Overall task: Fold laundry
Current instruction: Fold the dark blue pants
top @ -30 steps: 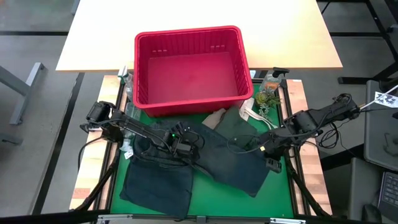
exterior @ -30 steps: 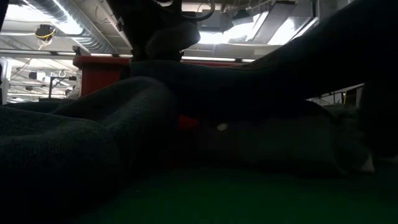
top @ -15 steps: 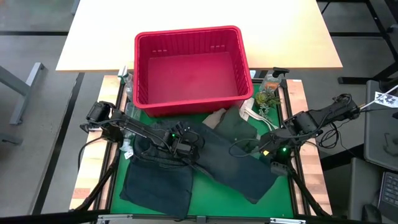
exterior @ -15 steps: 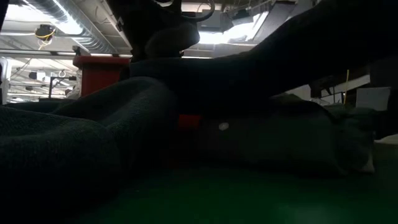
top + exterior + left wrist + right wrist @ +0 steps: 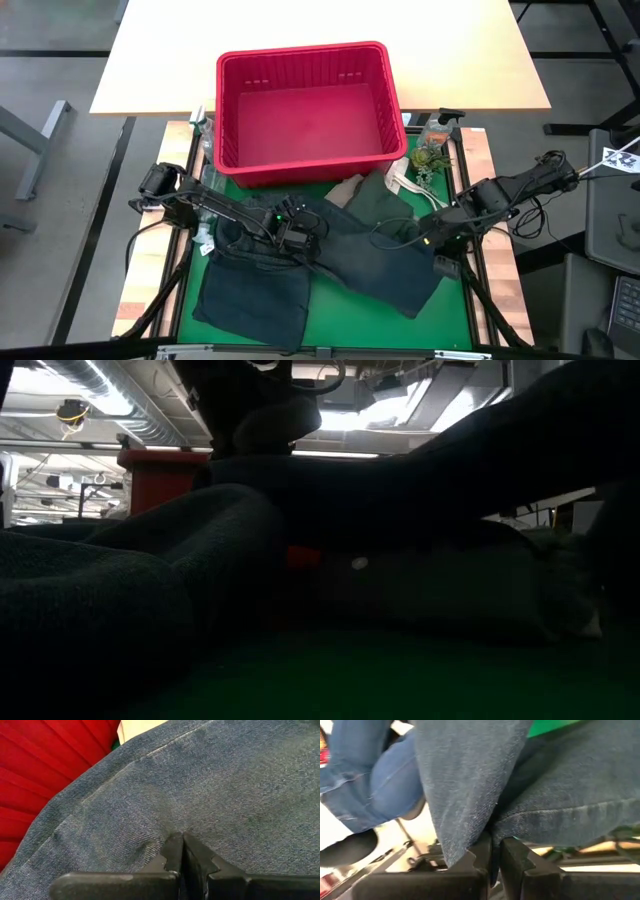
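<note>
From above, the jeans (image 5: 340, 255) lie spread on the desk (image 5: 350, 320) in front of the red basket (image 5: 305, 110), over a green shirt (image 5: 380, 205). Left end effector (image 5: 292, 235) sits at the middle of the jeans, right end effector (image 5: 432, 240) at a leg edge.

Low down it's mostly dark heaps of cloth.

Left wrist: fingers (image 5: 172, 851) pinched tight on a denim fold.

Right wrist: fingers (image 5: 481, 852) nipping a hanging edge. Denim looks heavy, floppy, not slippery, so I'd grab seams or hems.
</note>
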Available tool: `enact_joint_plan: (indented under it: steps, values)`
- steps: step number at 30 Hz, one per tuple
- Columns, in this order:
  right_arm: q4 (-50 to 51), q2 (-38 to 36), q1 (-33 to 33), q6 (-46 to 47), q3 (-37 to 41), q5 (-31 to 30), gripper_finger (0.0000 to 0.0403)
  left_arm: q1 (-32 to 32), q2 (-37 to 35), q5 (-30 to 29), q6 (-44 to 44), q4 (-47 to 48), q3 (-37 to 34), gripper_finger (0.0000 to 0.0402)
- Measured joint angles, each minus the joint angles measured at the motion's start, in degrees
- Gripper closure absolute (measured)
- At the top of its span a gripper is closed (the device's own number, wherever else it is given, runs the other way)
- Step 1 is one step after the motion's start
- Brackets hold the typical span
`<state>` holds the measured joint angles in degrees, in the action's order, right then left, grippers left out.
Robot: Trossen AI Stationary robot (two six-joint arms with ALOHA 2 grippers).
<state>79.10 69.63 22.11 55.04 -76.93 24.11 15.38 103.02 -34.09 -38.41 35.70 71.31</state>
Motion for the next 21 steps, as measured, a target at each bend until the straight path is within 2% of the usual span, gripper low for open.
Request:
enact_joint_plan:
  steps: [9,11,15,17,21]
  values:
    - [3.69,0.0,0.04,-4.35,0.0,-6.93,0.0377,0.0,0.0,0.02,0.01,-0.04,-0.02,0.0398]
    - [3.73,0.0,0.04,-5.76,0.0,-10.6,0.0377,0.0,0.0,0.02,0.0,-0.04,-0.02,0.0398]
    - [4.33,0.0,0.0,-7.97,0.0,-21.85,0.0377,0.0,0.0,0.02,0.0,-0.04,-0.04,0.0398]
    - [4.9,0.0,0.0,-8.36,0.0,-24.86,0.0377,0.0,0.0,0.02,0.0,-0.04,-0.04,0.0398]
    - [5.06,0.0,0.0,-10.41,0.0,-24.84,0.0376,0.0,0.0,0.04,0.0,-0.07,-0.04,0.0398]
